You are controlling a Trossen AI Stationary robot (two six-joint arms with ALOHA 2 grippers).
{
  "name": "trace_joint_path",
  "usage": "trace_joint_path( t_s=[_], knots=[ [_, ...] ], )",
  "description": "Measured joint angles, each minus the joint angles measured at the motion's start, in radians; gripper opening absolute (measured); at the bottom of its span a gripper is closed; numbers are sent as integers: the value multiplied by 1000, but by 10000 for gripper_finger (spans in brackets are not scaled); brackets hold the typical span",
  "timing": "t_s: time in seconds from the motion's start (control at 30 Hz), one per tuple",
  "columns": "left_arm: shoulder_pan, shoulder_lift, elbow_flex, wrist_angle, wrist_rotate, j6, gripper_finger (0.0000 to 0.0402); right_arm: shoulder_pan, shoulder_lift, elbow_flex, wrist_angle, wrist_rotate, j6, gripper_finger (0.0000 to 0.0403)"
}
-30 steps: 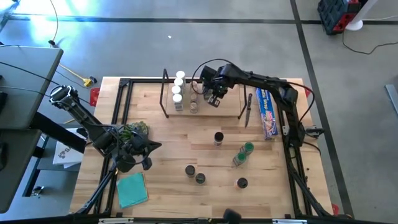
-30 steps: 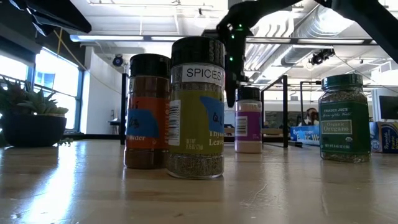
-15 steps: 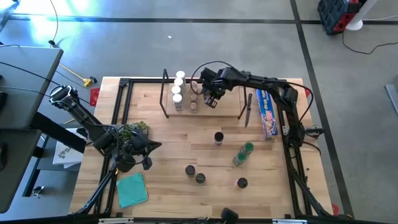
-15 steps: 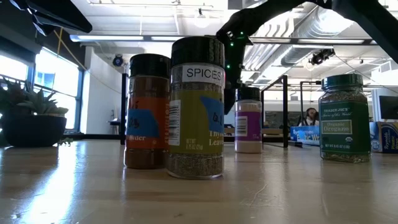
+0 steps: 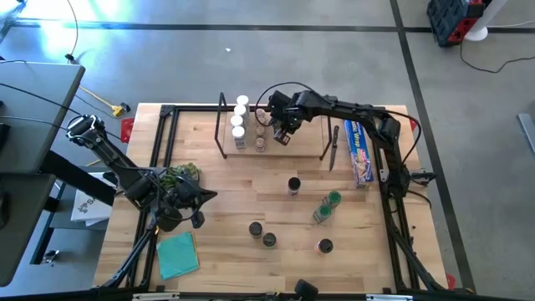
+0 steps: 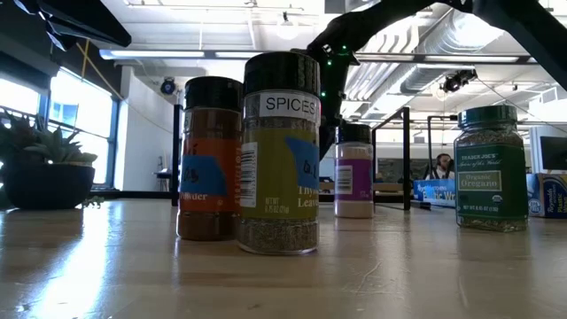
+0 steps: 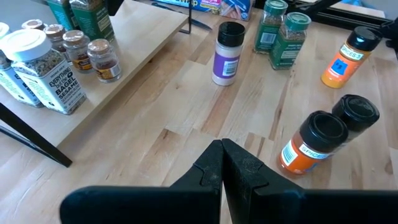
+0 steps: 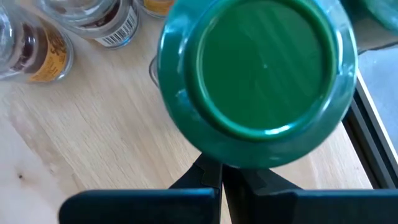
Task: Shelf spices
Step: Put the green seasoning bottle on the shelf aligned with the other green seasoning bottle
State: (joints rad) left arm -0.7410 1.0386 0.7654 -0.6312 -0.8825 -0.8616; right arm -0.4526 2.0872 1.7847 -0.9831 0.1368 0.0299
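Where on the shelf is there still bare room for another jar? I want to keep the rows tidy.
The shelf is crowded at its left end, where white-lidded jars and brown-lidded ones stand in rows. The right gripper, shut, hangs beside them over a green-lidded jar. From there to the right end frame the board looks bare. The left gripper waits near the plant.

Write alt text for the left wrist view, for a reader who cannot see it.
The left gripper, fingers shut, hovers over a light wooden table scattered with spice jars. Ahead stand a purple-labelled jar with a black lid, two green-lidded jars, an orange jar and two black-lidded jars close by. To one side, a low wooden shelf already holds several jars.
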Motion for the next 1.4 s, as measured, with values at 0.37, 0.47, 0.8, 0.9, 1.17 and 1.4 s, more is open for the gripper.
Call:
trace_joint_path(
  t_s=[0.37,0.47,0.8,0.9,1.17,1.4],
  knots=[
    [0,0,0,0,-2,0,0,1,0,0,7,-1,16,0],
    [0,0,0,0,-2,0,0,1,0,0,12,-1,19,0],
    [0,0,0,0,-3,0,0,1,-1,0,14,-2,49,0],
    [0,0,0,0,-3,0,0,1,-7,0,12,-3,50,0],
    [0,0,0,0,-3,0,0,1,-80,1,-2,-11,59,0],
    [0,0,0,0,-3,0,0,41,-120,2,-39,-104,-61,0]
  ],
)
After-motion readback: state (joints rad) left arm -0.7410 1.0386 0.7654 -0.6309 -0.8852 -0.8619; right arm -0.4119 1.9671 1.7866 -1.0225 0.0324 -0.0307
